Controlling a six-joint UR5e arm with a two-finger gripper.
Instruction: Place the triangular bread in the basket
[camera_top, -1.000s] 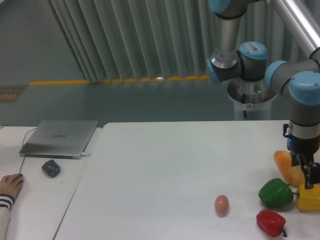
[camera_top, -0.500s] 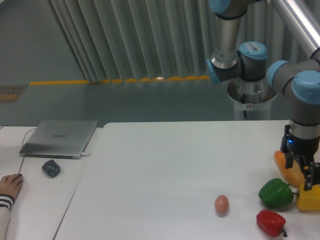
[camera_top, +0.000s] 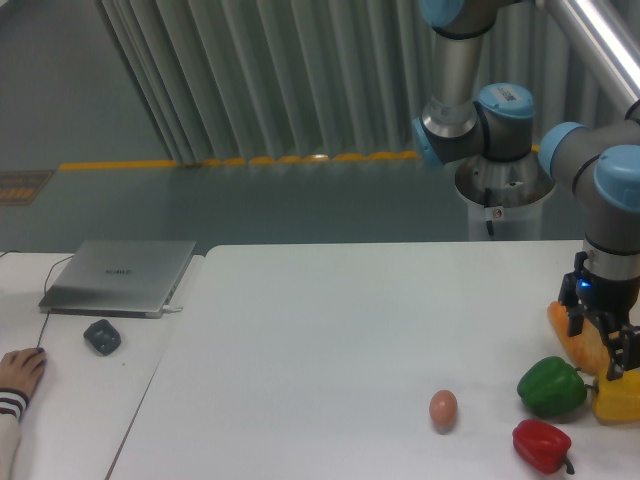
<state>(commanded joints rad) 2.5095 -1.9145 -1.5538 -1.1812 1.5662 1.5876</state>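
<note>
Item: triangular bread, golden-orange, glossy wedge, lying at the surface's right edge beside the green pepper. I am judging it light, soft and slick-crusted, so I am planning a hold across its thick middle. End effector: fingers open, well above it; not clamped. Basket: not showing.

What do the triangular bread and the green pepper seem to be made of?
The triangular bread, partly hidden behind the pincer, looks like smooth molded plastic: its orange surface is even and slightly glossy, with no crumb or crust texture. The green pepper also looks like plastic or rubber: uniform saturated colour and a soft sheen on its lobes. Both could be real food; the picture is too coarse to be sure.
</note>
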